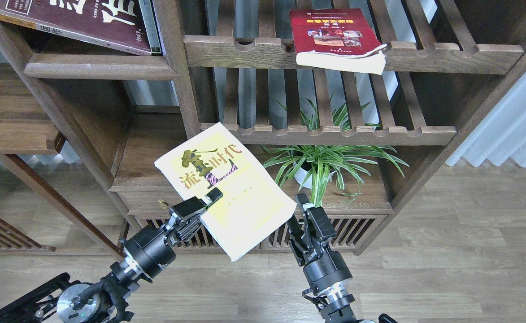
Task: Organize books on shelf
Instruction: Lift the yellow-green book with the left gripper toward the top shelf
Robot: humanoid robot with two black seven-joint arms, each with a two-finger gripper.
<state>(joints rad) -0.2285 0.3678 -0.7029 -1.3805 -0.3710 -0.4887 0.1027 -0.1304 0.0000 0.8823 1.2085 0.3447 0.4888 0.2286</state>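
Note:
The yellow-green book (pixel 233 197) with a dark title is held tilted in the air in front of the cabinet. My left gripper (pixel 212 198) is shut on its lower left edge, with one finger on the cover. My right gripper (pixel 299 211) is open, just off the book's right corner and holding nothing. The dark maroon book (pixel 88 20) lies tilted at the top left, above the solid plank shelf (pixel 97 69). The red book (pixel 334 36) with small photos lies on the upper slatted rack (pixel 446 56), overhanging its front rail.
A potted spider plant (pixel 321 163) stands on the cabinet top behind my right gripper. A lower slatted rack (pixel 357 133) runs just above the held book. Thin upright books (pixel 150 22) stand beside the maroon one. A drawer cabinet (pixel 155 202) is below, on wood floor.

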